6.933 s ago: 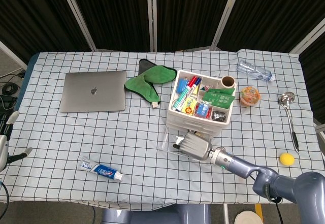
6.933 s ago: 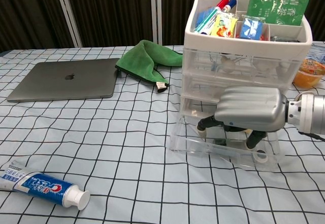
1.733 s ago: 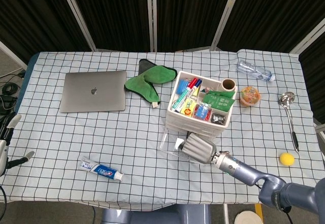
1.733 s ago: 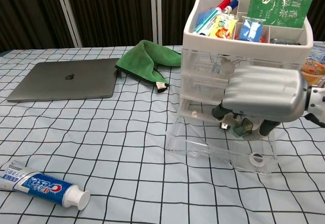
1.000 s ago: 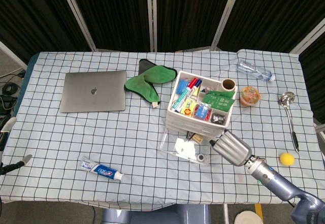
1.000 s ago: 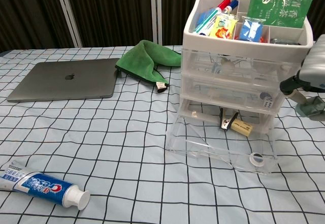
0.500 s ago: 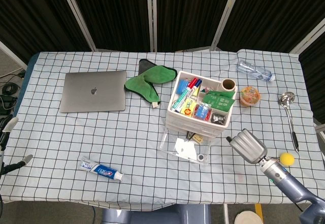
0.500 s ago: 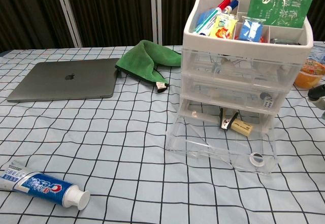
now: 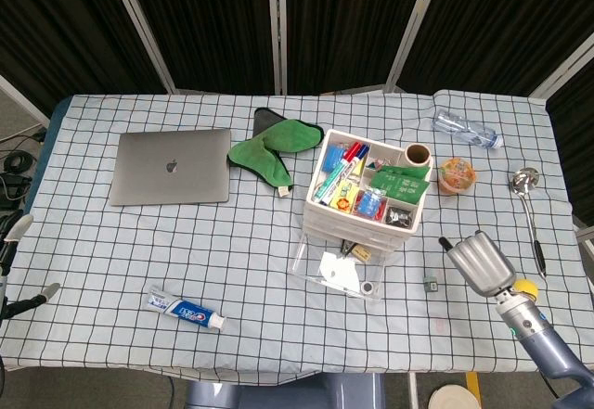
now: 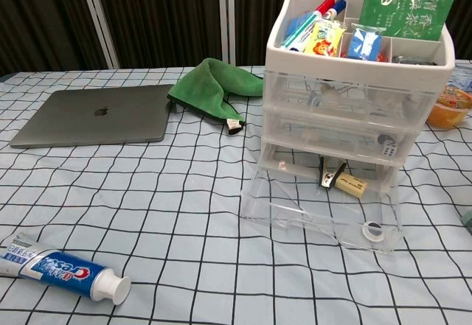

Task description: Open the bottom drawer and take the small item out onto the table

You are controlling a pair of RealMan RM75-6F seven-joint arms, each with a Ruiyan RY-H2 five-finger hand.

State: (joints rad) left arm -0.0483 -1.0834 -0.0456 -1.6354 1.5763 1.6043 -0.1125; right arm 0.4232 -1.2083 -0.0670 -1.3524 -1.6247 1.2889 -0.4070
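The clear three-drawer organizer (image 9: 364,212) (image 10: 335,126) stands mid-table with its bottom drawer (image 9: 336,273) (image 10: 324,205) pulled out toward me. Inside that drawer lie a black clip (image 10: 327,177) and a tan tag (image 10: 352,186). A small dark greenish item (image 9: 430,284) lies on the cloth to the right of the drawer. My right hand (image 9: 481,261) hovers just right of the item, apart from it and holding nothing, its back toward the camera. My left hand (image 9: 17,261) shows at the far left edge with its fingers spread and nothing in them. Neither hand appears in the chest view.
A laptop (image 9: 172,166) and a green cloth (image 9: 269,146) lie at the back left. A toothpaste tube (image 9: 186,311) is near the front edge. A bottle (image 9: 466,131), a jelly cup (image 9: 457,174), a spoon (image 9: 531,214) and a yellow ball (image 9: 525,289) lie at the right.
My right hand has moved right, away from the open drawer and out of the chest view. The small item it carried now lies on the table.
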